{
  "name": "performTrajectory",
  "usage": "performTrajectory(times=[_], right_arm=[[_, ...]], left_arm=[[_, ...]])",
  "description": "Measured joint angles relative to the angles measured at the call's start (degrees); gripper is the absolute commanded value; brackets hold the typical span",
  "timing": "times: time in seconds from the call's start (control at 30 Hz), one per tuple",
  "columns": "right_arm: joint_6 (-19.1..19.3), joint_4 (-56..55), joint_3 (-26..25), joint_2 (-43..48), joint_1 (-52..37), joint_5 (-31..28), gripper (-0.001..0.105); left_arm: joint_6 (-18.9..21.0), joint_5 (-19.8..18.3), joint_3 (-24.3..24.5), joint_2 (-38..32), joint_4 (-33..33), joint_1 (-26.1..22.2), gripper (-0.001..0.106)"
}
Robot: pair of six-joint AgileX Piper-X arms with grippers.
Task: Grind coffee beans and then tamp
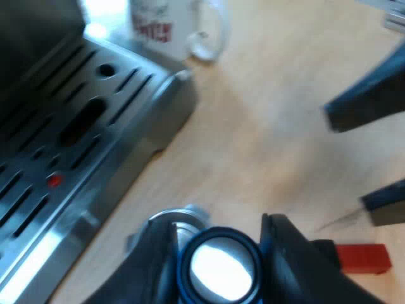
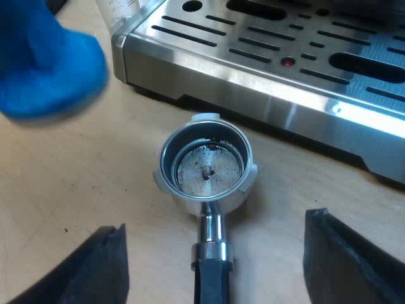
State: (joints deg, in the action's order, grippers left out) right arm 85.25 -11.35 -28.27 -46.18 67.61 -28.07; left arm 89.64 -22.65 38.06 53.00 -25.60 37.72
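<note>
My left gripper is shut on the blue tamper, whose shiny round face looks toward the camera. The tamper hangs beside the metal holder. In the right wrist view the holder lies on the wooden table before the machine's drip tray. Its basket holds only a thin scatter of grounds. My right gripper is open, its fingers wide on either side of the dark handle and not touching it. The blue tamper is a blur beside the holder. The handle's red end lies near the right gripper's fingers.
The espresso machine's steel drip tray is close behind the holder. A white mug with red print stands at the tray's corner. A pale vessel stands at that corner; mug or glass, I cannot tell.
</note>
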Motion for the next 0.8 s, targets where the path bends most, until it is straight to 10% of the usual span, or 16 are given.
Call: performTrajectory(times=[0.8], right_arm=[[0.32, 0.00, 0.00, 0.00, 0.00, 1.39, 0.060]], left_arm=[[-9.51, 0.34, 0.26, 11.35, 7.49, 4.36, 0.001]])
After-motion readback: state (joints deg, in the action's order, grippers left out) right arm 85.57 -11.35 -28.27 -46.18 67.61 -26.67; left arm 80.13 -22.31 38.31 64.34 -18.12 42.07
